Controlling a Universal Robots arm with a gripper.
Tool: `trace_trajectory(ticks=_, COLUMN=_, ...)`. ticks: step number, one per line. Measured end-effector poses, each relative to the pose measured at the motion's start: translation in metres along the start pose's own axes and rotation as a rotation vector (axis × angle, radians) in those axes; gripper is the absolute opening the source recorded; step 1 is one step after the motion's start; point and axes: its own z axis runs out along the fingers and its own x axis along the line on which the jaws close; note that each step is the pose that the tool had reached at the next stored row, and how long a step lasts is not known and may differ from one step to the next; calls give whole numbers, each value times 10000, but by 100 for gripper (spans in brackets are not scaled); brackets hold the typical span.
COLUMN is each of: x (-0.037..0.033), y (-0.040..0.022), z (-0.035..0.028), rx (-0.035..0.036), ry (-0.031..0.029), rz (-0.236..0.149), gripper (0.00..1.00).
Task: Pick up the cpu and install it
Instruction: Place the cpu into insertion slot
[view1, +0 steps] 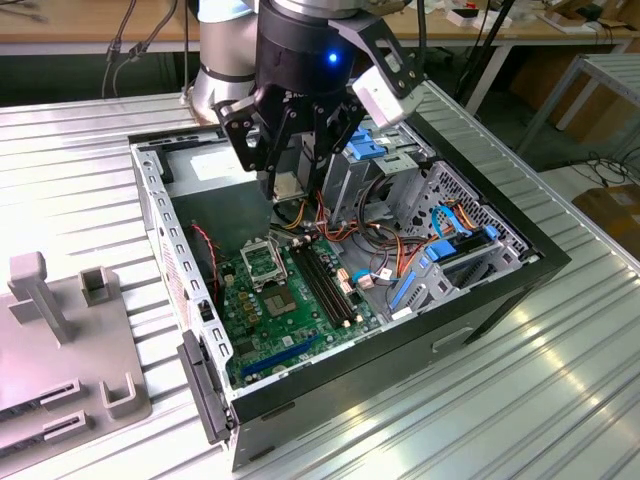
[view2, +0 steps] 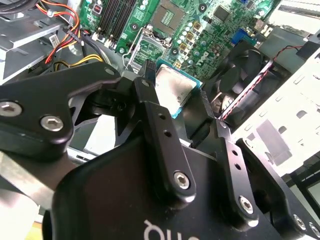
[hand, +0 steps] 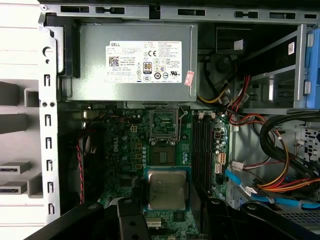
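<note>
My gripper (view1: 291, 192) hangs over the open computer case (view1: 500, 285), shut on the cpu (view1: 287, 184). The cpu (view2: 174, 89) is a small square chip with a silver-grey metal top, pinched by its edges between two black fingers (view2: 150, 102). In the first wrist view the cpu (hand: 166, 189) sits level above the green motherboard (hand: 125, 150). The socket (hand: 163, 153) lies uncovered on the board, a short way off from the cpu, with its metal frame (hand: 164, 124) swung up beside it. In the exterior view the socket frame (view1: 262, 262) is below the gripper.
A grey power-supply box (hand: 135, 60) fills the case end past the socket. Long black memory slots (hand: 202, 145) run beside the socket. Bundled coloured cables (hand: 270, 175) and blue drive brackets (view1: 450, 250) crowd one side. Grey fixtures (view1: 40, 290) stand at the exterior view's left.
</note>
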Motion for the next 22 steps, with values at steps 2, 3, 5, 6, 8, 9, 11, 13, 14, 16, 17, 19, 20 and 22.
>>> trace_trajectory(ticks=2, x=0, y=0, z=8, rx=0, ry=0, rz=0, gripper=47)
trace_trajectory(ticks=3, x=0, y=0, z=14, rx=0, ry=0, rz=0, gripper=47)
trace_trajectory(ticks=5, x=1, y=0, z=20, rx=0, ry=0, rz=0, gripper=47)
trace_trajectory(ticks=6, x=1, y=0, z=24, rx=1, ry=0, rz=0, gripper=47)
trace_trajectory(ticks=8, x=1, y=0, z=32, rx=0, ry=0, rz=-1, gripper=47)
trace_trajectory(ticks=9, x=1, y=0, z=35, rx=0, ry=0, rz=0, gripper=47)
trace_trajectory(ticks=11, x=1, y=1, z=42, rx=0, ry=0, rz=0, gripper=47)
trace_trajectory(ticks=13, x=1, y=1, z=48, rx=1, ry=1, rz=0, gripper=47)
trace_trajectory(ticks=14, x=1, y=1, z=51, rx=1, ry=0, rz=0, gripper=47)
trace_trajectory(ticks=16, x=1, y=1, z=57, rx=0, ry=0, rz=0, gripper=47)
trace_trajectory(ticks=17, x=1, y=1, z=60, rx=0, ry=0, rz=0, gripper=47)
trace_trajectory(ticks=19, x=1, y=1, z=66, rx=0, ry=0, rz=0, gripper=47)
trace_trajectory(ticks=20, x=2, y=1, z=69, rx=0, ry=0, rz=0, gripper=47)
trace_trajectory(ticks=22, x=2, y=2, z=76, rx=0, ry=0, rz=0, gripper=47)
